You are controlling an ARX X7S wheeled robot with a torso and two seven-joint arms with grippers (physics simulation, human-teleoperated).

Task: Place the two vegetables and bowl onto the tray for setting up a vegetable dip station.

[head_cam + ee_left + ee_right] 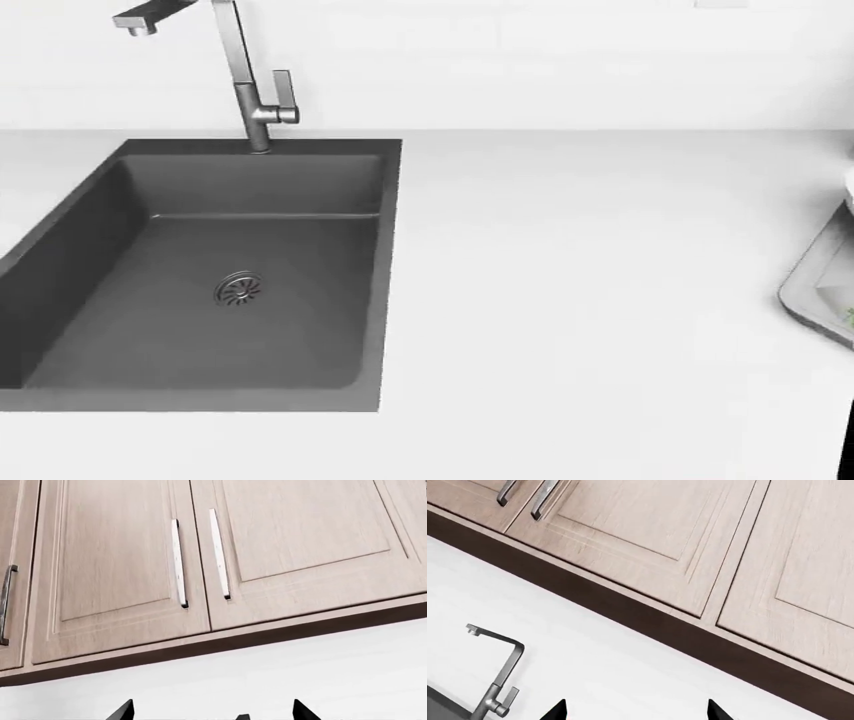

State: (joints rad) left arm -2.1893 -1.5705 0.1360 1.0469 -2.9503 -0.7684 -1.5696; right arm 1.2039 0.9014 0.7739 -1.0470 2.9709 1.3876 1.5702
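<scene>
While only a corner of the flat light grey rectangular tray (817, 288) shows, far right of the dark grey sink basin (200, 280), you have both grippers spread, empty; vegetables and bowl remain unseen.

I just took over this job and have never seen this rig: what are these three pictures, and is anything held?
The robot is simulated, with two arms; only a black sliver of it shows in the head view. That view looks down on a white counter with a dark sink and faucet. At its right edge is a corner of the grey tray; what lies in it is cut off. The other two pictures come from cameras near each gripper, both aimed up at wall cabinets. The dark tips are the left gripper and right gripper, both spread apart with nothing between them. Carrot, cucumber and bowl are not clearly in view.
</scene>
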